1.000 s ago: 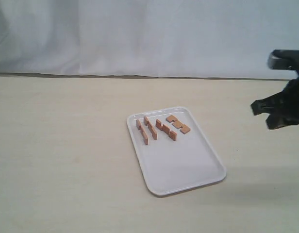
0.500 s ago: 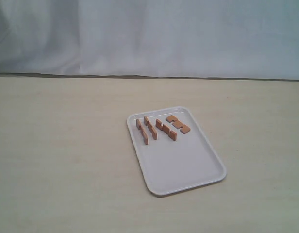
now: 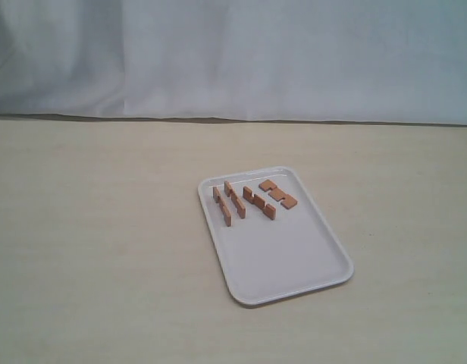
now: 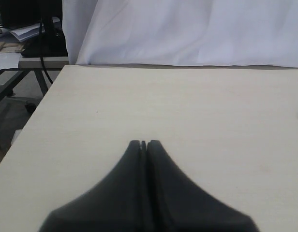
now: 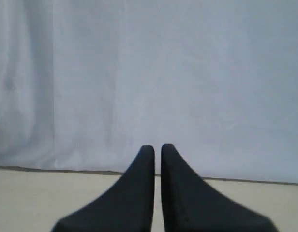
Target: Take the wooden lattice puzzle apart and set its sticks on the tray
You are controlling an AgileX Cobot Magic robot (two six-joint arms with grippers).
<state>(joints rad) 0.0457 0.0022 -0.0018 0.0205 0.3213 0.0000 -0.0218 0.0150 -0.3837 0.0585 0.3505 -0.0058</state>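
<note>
The tray (image 3: 294, 265) lies on the bench (image 3: 97, 227), a little right of centre. The sticks (image 3: 252, 199) are separate and rest side by side at the tray's far end. Three stand on edge and the rightmost one (image 3: 277, 194) lies flat. The near half of the tray is bare. The left jaws are clenched tip to tip over bare bench, grasping nothing. The right jaws are drawn together with only a thin slit between them, empty, facing the white cloth (image 5: 149, 72).

Red-brn sticks (image 3: 277, 194), white tray (image 3: 294, 258), beige table (image 3: 104, 243).
</note>
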